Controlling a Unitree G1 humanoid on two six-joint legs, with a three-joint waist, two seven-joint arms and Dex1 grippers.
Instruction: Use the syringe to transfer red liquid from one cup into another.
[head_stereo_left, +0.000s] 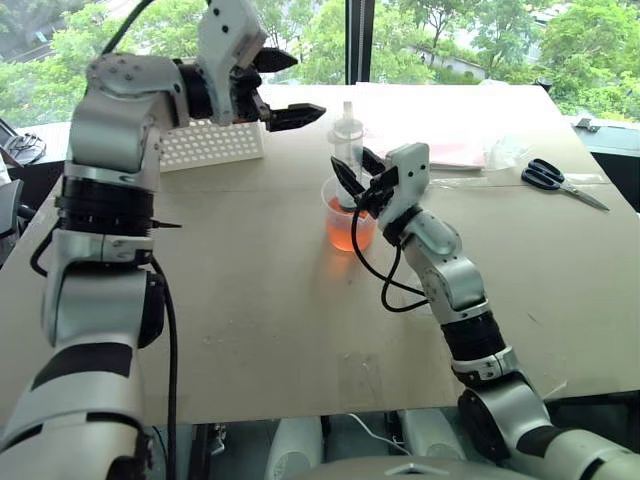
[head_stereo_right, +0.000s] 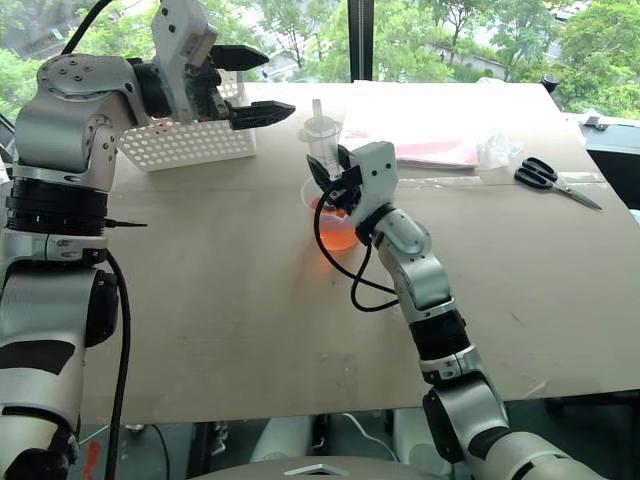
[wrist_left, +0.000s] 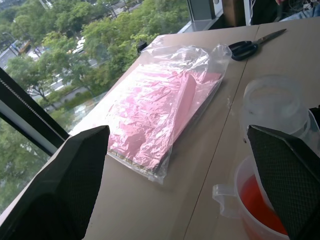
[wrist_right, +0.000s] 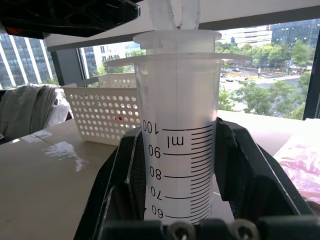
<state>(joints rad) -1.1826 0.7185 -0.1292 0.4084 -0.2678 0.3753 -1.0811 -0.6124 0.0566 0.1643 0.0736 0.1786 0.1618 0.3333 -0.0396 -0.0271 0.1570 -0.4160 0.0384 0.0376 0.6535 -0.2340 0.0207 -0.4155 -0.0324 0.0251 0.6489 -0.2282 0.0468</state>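
Note:
My right gripper (head_stereo_left: 358, 178) is shut on the barrel of the syringe (wrist_right: 180, 150), a large clear tube with printed volume marks. It holds the syringe upright, with the white plunger (head_stereo_left: 347, 112) sticking out at the top. The syringe's lower end stands inside a clear cup (head_stereo_left: 350, 225) with a small handle, near the table's middle. That cup holds the red liquid (wrist_left: 260, 207). I cannot tell whether it is the larger or the smaller cup, and a second cup is out of view. My left gripper (head_stereo_left: 305, 85) hangs open, raised above the table just left of the syringe's top.
A white perforated basket (head_stereo_left: 210, 145) stands at the back left behind my left arm. A clear bag of pink sheets (wrist_left: 165, 105) lies at the back right, with black scissors (head_stereo_left: 550, 178) further right. The table (head_stereo_left: 250, 320) ends at windows behind.

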